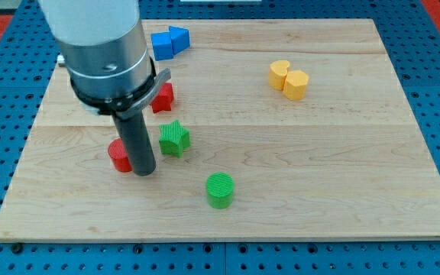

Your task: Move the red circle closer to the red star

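Note:
The red circle (118,155) lies at the view's lower left, partly hidden behind my rod. My tip (144,173) rests on the board right against the red circle's right side. The red star (163,96) sits above it, partly hidden by the arm's grey body. A green star (174,138) lies just right of my rod, right of the red circle and below the red star.
A green circle (221,190) lies lower right of my tip. Two blue blocks (169,41) sit at the view's top. Two yellow blocks (289,79) sit at the upper right. The wooden board (342,168) ends in a blue pegboard all around.

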Action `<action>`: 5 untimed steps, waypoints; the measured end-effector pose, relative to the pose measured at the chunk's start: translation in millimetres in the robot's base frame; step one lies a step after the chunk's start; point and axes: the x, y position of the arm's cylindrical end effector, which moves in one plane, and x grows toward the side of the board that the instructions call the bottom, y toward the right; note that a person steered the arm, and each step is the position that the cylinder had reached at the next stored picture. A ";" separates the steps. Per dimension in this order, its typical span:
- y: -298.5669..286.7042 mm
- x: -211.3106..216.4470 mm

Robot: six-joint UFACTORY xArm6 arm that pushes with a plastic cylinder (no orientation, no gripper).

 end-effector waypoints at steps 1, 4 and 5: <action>-20.0 4.3; -26.1 -39.6; -55.3 -54.5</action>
